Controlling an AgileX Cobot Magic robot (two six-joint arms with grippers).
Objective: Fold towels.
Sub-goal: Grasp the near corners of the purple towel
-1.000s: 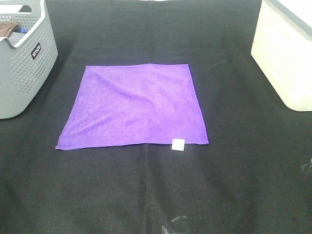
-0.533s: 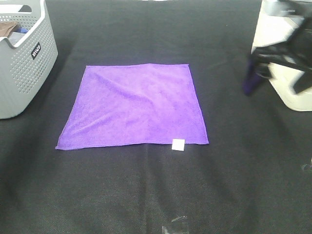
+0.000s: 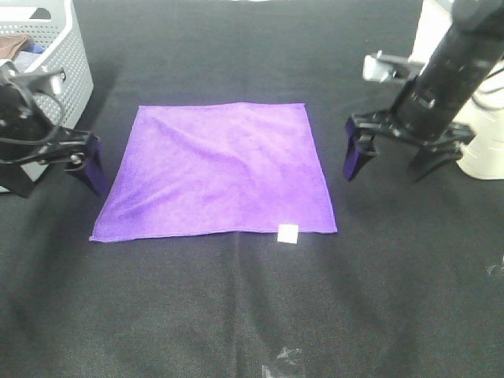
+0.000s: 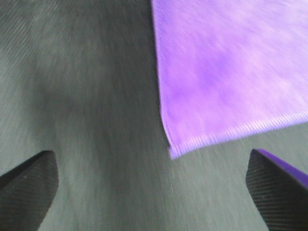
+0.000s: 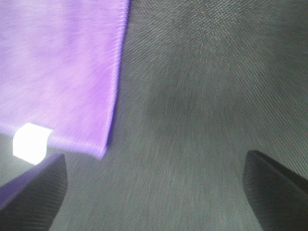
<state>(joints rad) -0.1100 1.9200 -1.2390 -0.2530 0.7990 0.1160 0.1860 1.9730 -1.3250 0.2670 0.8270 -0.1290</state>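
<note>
purple towel [image 3: 216,169] lies flat on black table [image 3: 236,315] | left gripper [image 3: 59,181], jaws wide open, beside one edge | right gripper [image 3: 387,165], jaws wide open, beside opposite edge

Exterior view: the grey basket [image 3: 47,94] is cut off at the left and top edges, and its rim mostly hides its contents [image 3: 14,45]. The white bin [image 3: 482,161] is cut off at the right edge. Both wrist views are blurred, and the towel [image 4: 231,72] runs past their edges.
</note>
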